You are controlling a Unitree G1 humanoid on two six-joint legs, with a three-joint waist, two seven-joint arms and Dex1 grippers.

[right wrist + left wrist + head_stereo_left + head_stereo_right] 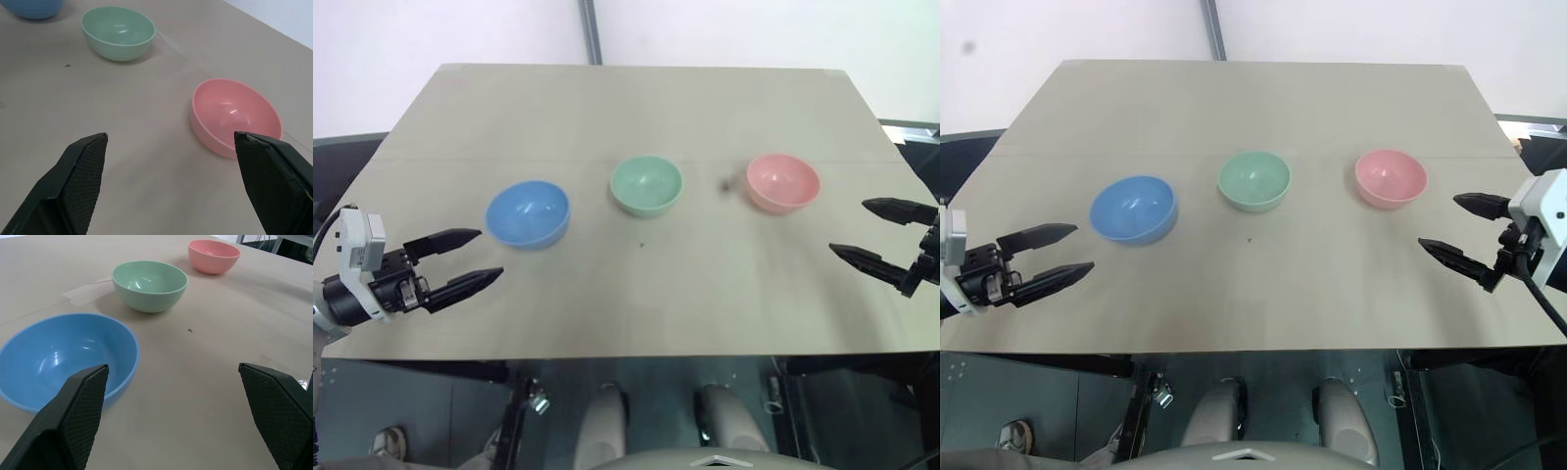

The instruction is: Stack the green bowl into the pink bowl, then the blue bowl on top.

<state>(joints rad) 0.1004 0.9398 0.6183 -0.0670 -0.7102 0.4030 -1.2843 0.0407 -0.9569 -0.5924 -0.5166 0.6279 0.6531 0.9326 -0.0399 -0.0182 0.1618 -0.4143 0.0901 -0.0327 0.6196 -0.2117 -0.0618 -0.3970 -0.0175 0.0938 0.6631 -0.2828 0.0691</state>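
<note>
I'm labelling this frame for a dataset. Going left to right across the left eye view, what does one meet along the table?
left gripper → blue bowl → green bowl → pink bowl → right gripper

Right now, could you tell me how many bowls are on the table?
3, in a row: the blue bowl on the left, the green bowl in the middle, the pink bowl on the right.

Beige table (pixel 636 294) with separate blue bowl (pixel 528 212), green bowl (pixel 646 184), pink bowl (pixel 782 182)
</note>
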